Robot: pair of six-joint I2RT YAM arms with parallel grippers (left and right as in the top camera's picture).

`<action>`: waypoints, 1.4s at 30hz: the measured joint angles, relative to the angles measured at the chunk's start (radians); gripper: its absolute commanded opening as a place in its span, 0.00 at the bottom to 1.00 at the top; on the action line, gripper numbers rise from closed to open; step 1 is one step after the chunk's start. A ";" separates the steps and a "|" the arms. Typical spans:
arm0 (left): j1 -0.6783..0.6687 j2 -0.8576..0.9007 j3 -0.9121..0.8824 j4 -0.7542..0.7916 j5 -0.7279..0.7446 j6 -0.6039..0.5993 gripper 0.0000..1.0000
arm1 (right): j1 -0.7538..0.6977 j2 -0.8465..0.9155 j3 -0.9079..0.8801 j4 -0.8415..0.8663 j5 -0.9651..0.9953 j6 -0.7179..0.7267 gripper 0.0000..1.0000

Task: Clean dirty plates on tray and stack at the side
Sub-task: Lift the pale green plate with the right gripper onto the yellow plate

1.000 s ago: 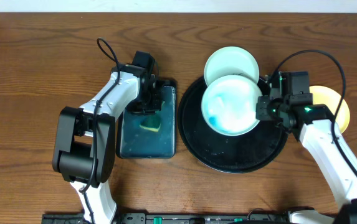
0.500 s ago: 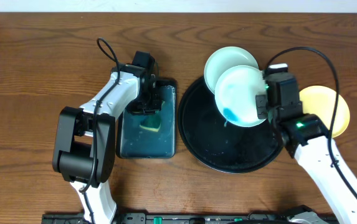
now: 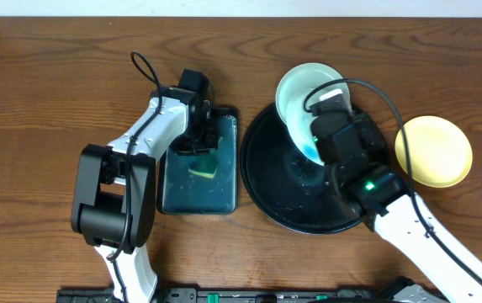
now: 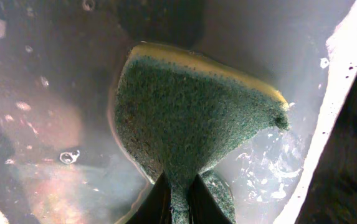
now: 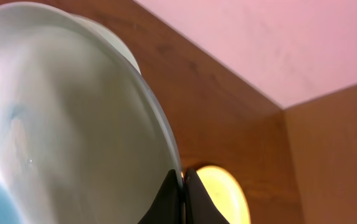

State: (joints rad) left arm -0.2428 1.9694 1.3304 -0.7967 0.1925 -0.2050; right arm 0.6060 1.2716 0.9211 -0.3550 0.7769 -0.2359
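Nearest the robot, on the wooden table (image 3: 30, 210), sits the tray (image 3: 287, 202), round, black and glossy. Right above it the right gripper (image 5: 181, 190) is pinched tight on the rim of the held plate (image 3: 301, 135), fingertips closed with only the plate's edge between them. That bluish-white plate is up off the tray and tipped steeply, its hollow turned up and to the left, a teal smear (image 3: 309, 153) showing low in it. Over on the left, the sponge tray (image 3: 173, 198) lies just beside the tray, dark, rectangular and wet inside. The left gripper (image 4: 177, 200) is down in it, squeezed shut on a narrow corner of the sponge (image 4: 190, 118), green scouring face toward the wrist camera, yellow layer along the far edge. Whether the sponge touches the wet floor, I cannot tell. Out to the right, the yellow plate (image 3: 434, 151) lies flat on the table, apart from the tray. Farthest back is the far plate (image 3: 295, 84), bluish-white too, at the tray's back rim, its near part hidden behind the held plate. Whether it leans on that rim or lies just behind it cannot be told.
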 measured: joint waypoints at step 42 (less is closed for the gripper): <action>0.000 0.001 0.000 0.001 0.001 0.000 0.08 | -0.028 0.003 0.002 0.019 0.108 0.097 0.01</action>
State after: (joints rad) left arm -0.2428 1.9705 1.3304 -0.7959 0.1932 -0.2050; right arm 0.5781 1.2743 0.9226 -0.3359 0.8852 -0.1394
